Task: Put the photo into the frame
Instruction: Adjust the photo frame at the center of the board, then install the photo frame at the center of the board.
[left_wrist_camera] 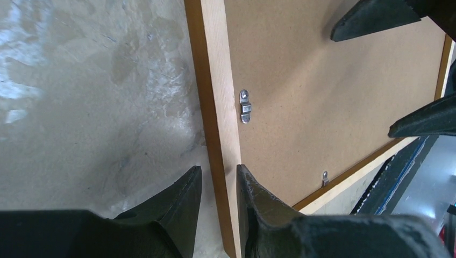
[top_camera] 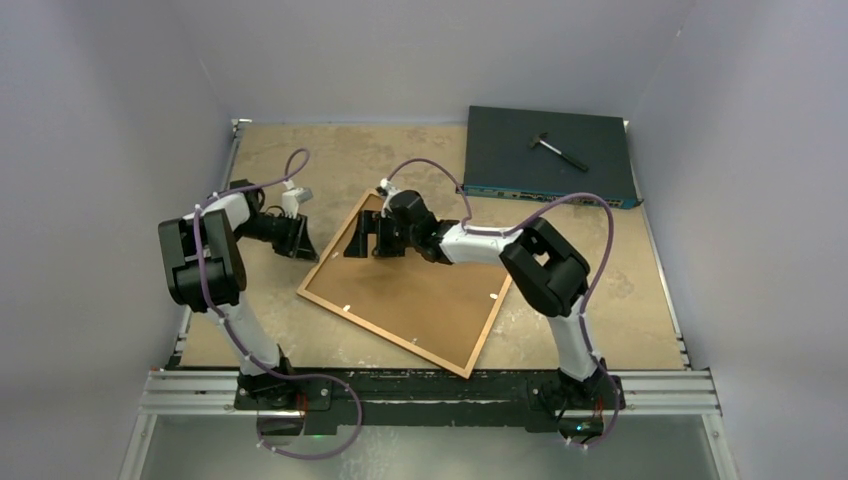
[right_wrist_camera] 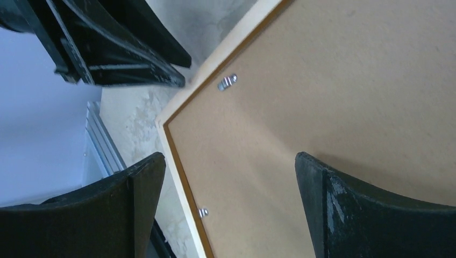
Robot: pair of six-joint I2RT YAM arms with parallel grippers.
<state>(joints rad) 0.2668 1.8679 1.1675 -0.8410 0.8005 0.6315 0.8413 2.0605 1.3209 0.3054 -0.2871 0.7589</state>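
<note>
Right claw (right_wrist_camera: 228, 158) gapes empty, backing board (right_wrist_camera: 349, 80) beneath it; left claw (left_wrist_camera: 218, 169), nearly closed, straddles the frame (left_wrist_camera: 215, 64) rail, grip unclear. Closing-up stage, seemingly: next, swivel the clip (left_wrist_camera: 245, 106) ahead.

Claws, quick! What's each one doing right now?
Left claw: nearly closed, astride the edge of the frame; whether it grips cannot be told.
Right claw: open, holding nothing, over the backing board.

The frame (top_camera: 380, 333) lies back up mid-tabletop (top_camera: 330, 160), the backing board (top_camera: 420, 290) in it, and behind to its right a flat box (top_camera: 520, 160) carries a small tool (top_camera: 558, 151)
</note>
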